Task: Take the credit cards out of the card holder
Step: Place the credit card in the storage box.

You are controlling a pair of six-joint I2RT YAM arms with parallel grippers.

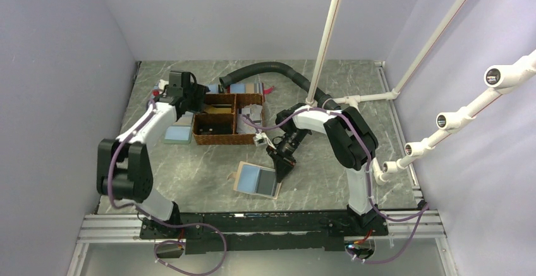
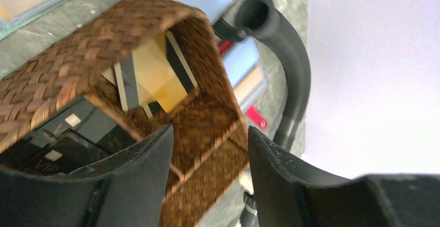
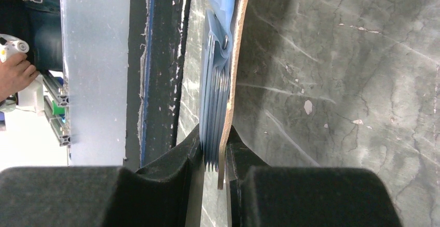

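Note:
The card holder [image 1: 257,180] lies open on the table in front of the basket, with light blue and grey inner faces. My right gripper [image 1: 280,174] is shut on its right edge. In the right wrist view its fingertips [image 3: 214,149] pinch the tan leather cover [image 3: 237,55] together with the stacked blue sleeves [image 3: 215,97]. My left gripper [image 1: 201,97] hovers open over the brown woven basket [image 1: 221,138], with nothing between its fingers [image 2: 210,138]. Yellow and dark credit cards [image 2: 155,76] lie in one basket compartment [image 2: 202,128].
A black corrugated hose [image 1: 265,69] curves behind the basket. Plain light blue rectangles [image 1: 178,134] lie left of the basket, and more blue items [image 1: 243,89] sit behind it. White pipes [image 1: 328,36] rise at the right. A person's hand [image 3: 15,74] shows beyond the table's near edge.

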